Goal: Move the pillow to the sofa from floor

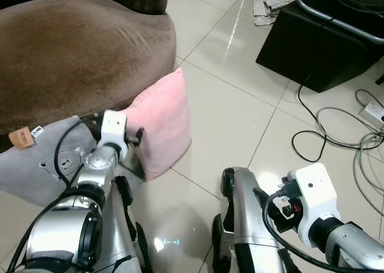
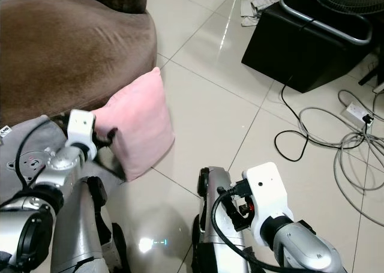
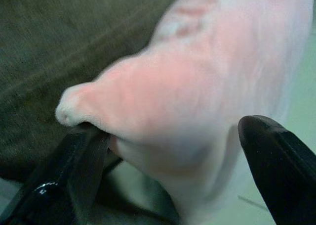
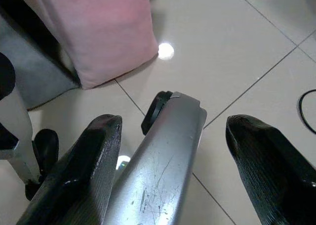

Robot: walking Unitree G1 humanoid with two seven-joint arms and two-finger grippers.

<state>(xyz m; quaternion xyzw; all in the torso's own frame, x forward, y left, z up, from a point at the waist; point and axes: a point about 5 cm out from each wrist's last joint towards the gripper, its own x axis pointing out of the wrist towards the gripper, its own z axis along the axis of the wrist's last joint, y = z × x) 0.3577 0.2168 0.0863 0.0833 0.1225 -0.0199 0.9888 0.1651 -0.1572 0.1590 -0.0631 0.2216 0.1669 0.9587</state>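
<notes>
A pink pillow stands on edge on the tiled floor, leaning against the brown sofa. My left gripper is at the pillow's near left edge. In the left wrist view its two black fingers are spread wide to either side of a bulging pillow corner, with one finger touching the corner's underside. My right gripper is open, held low over my own silver leg, to the right of the pillow and apart from it.
A grey cushion with a bear face lies on the floor at my left, against the sofa base. A black box stands at the back right, with tangled cables and a power strip on the floor beside it.
</notes>
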